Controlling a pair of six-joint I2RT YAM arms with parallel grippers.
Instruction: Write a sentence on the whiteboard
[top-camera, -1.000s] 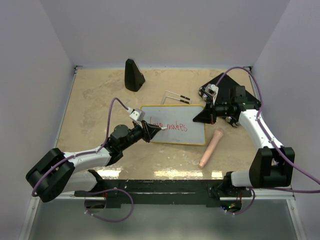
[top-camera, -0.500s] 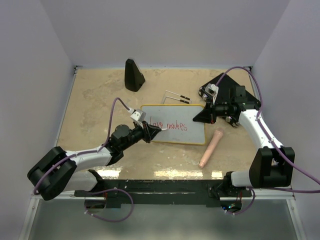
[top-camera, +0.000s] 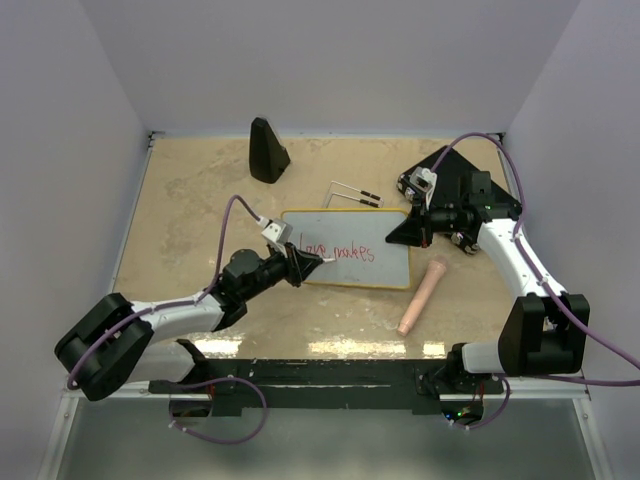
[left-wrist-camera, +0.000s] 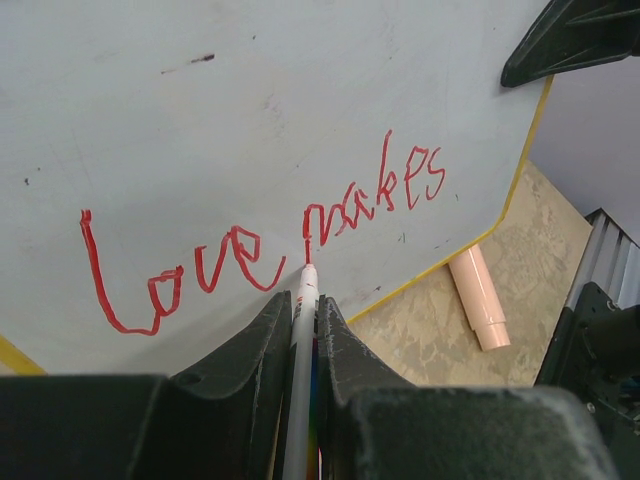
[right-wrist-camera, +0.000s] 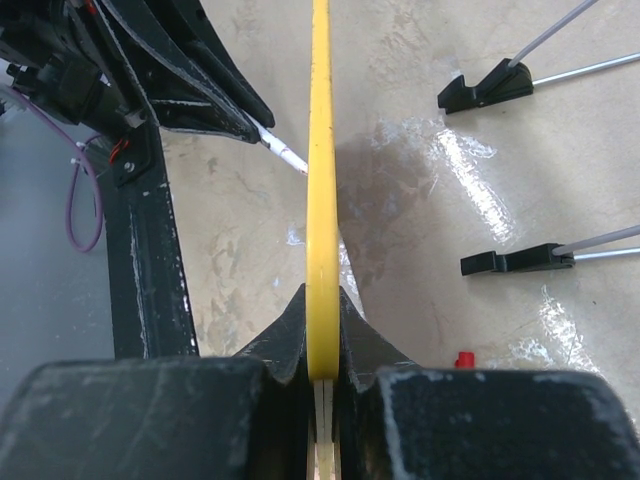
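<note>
The whiteboard (top-camera: 390, 268) stands propped up on the table, yellow-rimmed, with the sentence (top-camera: 338, 251) in red reading "Love makes". My left gripper (top-camera: 298, 264) is at the board's near left edge, shut on a white marker (left-wrist-camera: 303, 325). The marker's red tip rests on the board at the foot of the "m" in the sentence (left-wrist-camera: 240, 255). My right gripper (top-camera: 410, 231) is shut on the board's right edge. In the right wrist view its fingers (right-wrist-camera: 285, 325) clamp the yellow rim (right-wrist-camera: 322, 150) seen edge-on.
A peach cylinder lies just off the board's near right corner. Two wire feet with black tips (top-camera: 356, 194) lie behind the board. A black cone-shaped block (top-camera: 267, 150) stands at the back left. A black stand (top-camera: 462, 182) sits behind the right arm.
The left arm has shifted very slightly with the marker; its tip stays at the "m". The right arm and the board have not moved.
</note>
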